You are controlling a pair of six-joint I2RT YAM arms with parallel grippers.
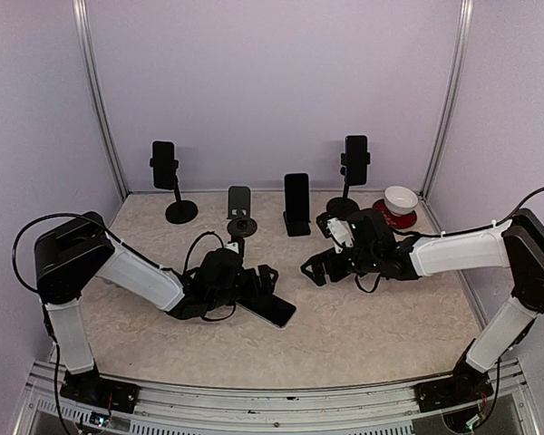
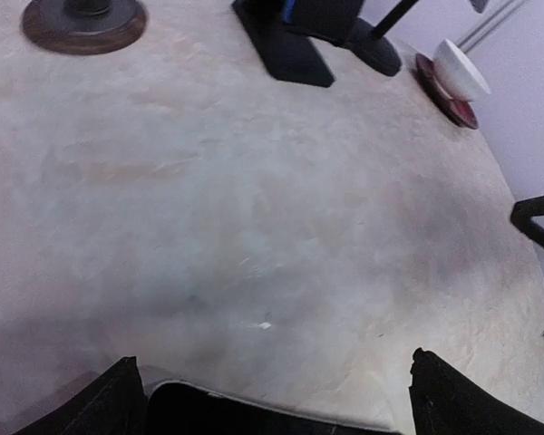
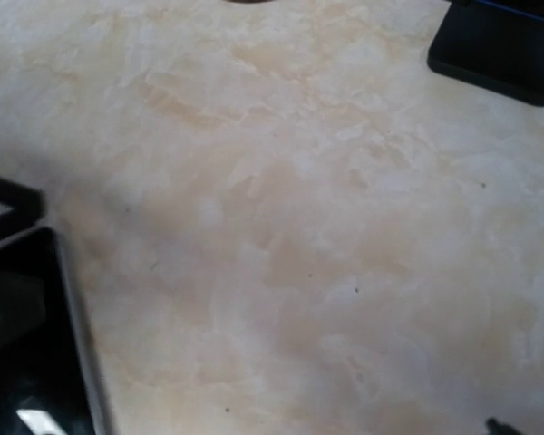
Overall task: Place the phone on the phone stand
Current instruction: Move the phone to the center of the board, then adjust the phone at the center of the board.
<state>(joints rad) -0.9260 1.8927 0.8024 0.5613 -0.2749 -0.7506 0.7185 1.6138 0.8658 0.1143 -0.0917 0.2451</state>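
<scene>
I want the left gripper [image 2: 274, 385], fingers spread, squared across the phone [image 1: 276, 312], apparently between them; the right gripper [image 1: 314, 269] hangs open.

A white bowl [image 1: 400, 197] sits on a red saucer [image 1: 390, 218] at the right rear of the frame, near the right corner post [image 1: 442, 100]. Just left of it, a tall pole mount [image 1: 341, 207] clamps a dark handset [image 1: 355, 154] upright. At centre rear, a low black wedge holder [image 1: 296, 227] props a second handset [image 1: 296, 193]. At upper left, another pole mount [image 1: 180, 212] grips a third handset [image 1: 164, 163]. All of them stand on a beige marbled tabletop [image 1: 381, 331], which is backed by lilac walls [image 1: 272, 82].
</scene>
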